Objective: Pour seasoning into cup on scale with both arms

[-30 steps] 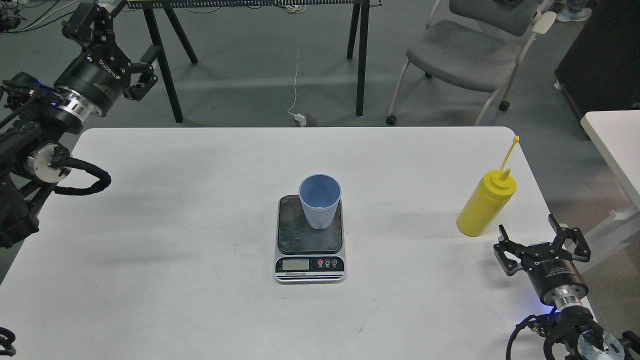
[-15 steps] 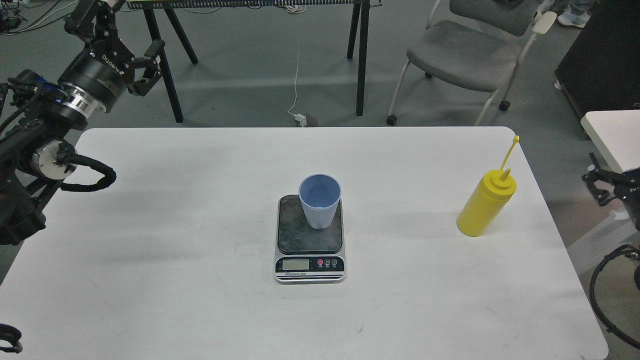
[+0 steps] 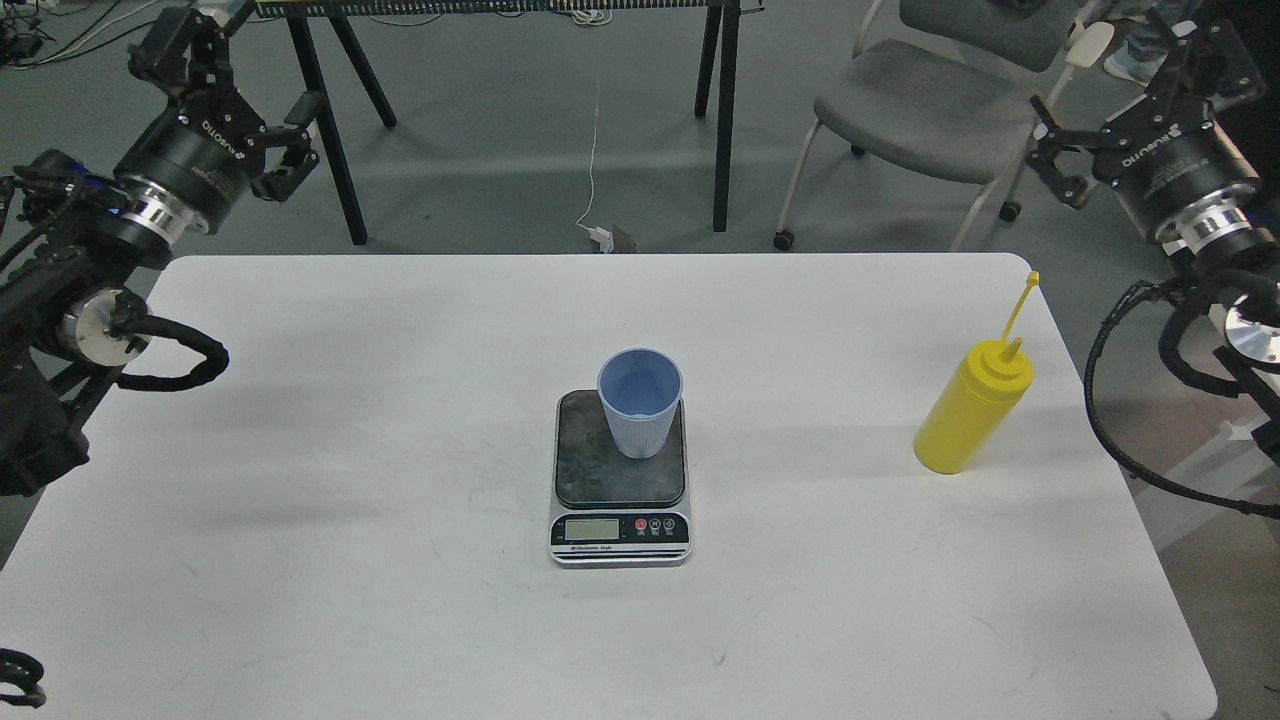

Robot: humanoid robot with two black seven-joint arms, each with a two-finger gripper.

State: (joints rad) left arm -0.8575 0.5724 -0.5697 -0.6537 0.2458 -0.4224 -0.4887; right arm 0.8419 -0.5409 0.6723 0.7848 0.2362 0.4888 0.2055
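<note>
The light-blue ribbed cup (image 3: 640, 402) stands upright on the dark plate of the scale (image 3: 620, 500) at the table's middle. The yellow seasoning bottle (image 3: 970, 410) stands upright near the table's right edge, its cap strap pointing up. My left gripper (image 3: 225, 95) is open and empty, raised beyond the table's far left corner. My right gripper (image 3: 1125, 90) is open and empty, raised beyond the far right corner, above and behind the bottle.
The white table (image 3: 400, 600) carries only the scale, cup and bottle. A grey chair (image 3: 930, 110) and black table legs (image 3: 722, 110) stand behind the table. Another white table edge (image 3: 1225, 270) is at the right.
My right arm has swung up from low at the table's right front edge to high beyond the far right corner. My left gripper has shifted slightly. Cup, scale and bottle have not moved.
</note>
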